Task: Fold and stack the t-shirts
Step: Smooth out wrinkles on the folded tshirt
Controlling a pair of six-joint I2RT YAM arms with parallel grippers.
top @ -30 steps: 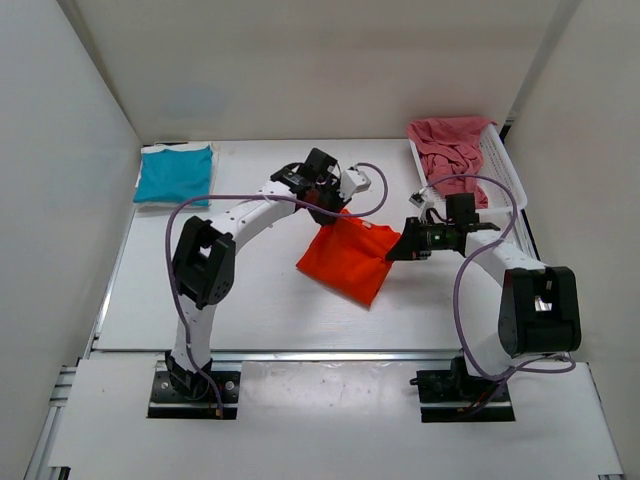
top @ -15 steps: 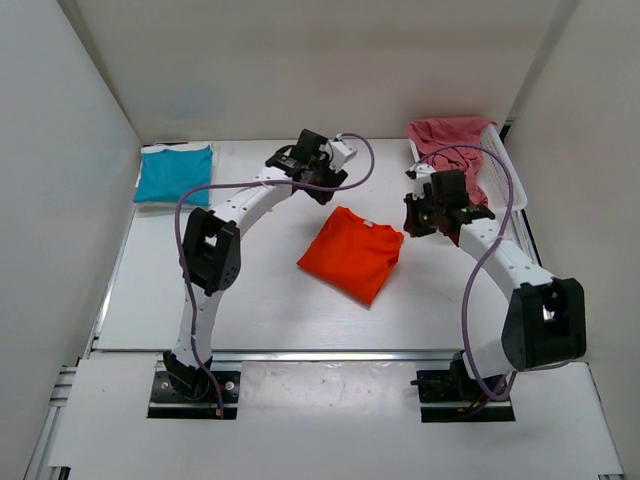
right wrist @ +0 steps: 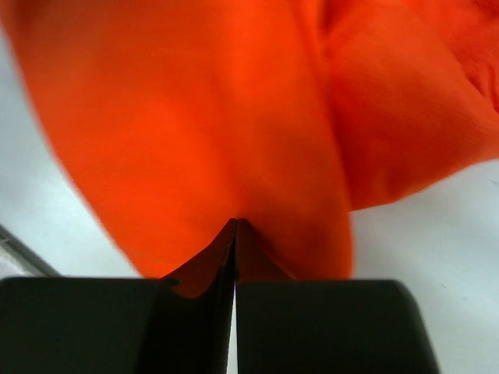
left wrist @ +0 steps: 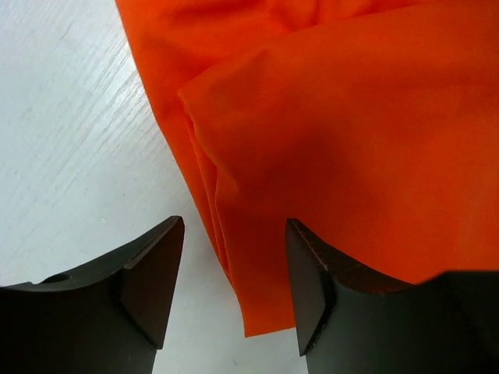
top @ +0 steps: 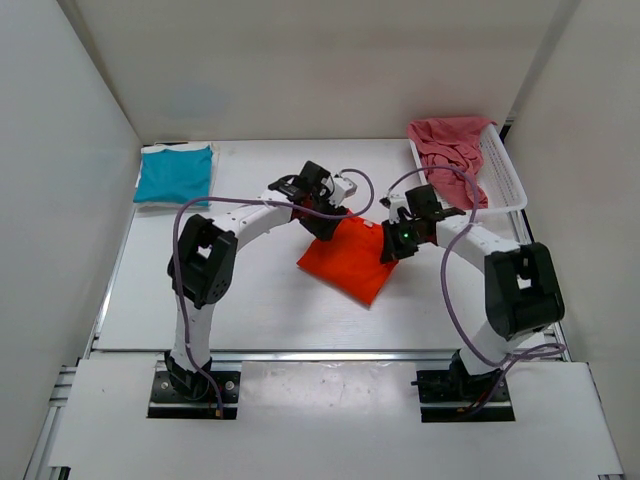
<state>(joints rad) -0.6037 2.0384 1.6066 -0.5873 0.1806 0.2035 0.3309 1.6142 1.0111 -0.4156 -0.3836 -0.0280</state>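
You are partway through, by my reading. Nearest you, the orange shirt (top: 345,260) lies mid-counter as a tilted, roughly square bundle, folded over itself but loose at the edges, so I judge its fold unfinished. Farther back, the teal shirt (top: 175,174) sits as a neat flat rectangle in the far-left corner of the counter (top: 250,300), which looks like the start of your stack. At the far right, the red shirt (top: 448,143) is crumpled in the basket (top: 508,185), not yet folded. The edges of a folded white cloth show under the teal shirt. That leaves you to finish the orange shirt, carry it to the teal one, and then do the red. Both claws are at the orange shirt. The right claw (right wrist: 235,226), the nearer one, is at the shirt's right edge with its jaws pressed together and their tips against the cloth. You cannot tell from its wrist view whether a fold is nipped between them. The left claw (left wrist: 232,284) is at the shirt's far-left edge, spread wide. The layered hem runs down between its fingers (left wrist: 152,273), about midway, and nothing is gripped.
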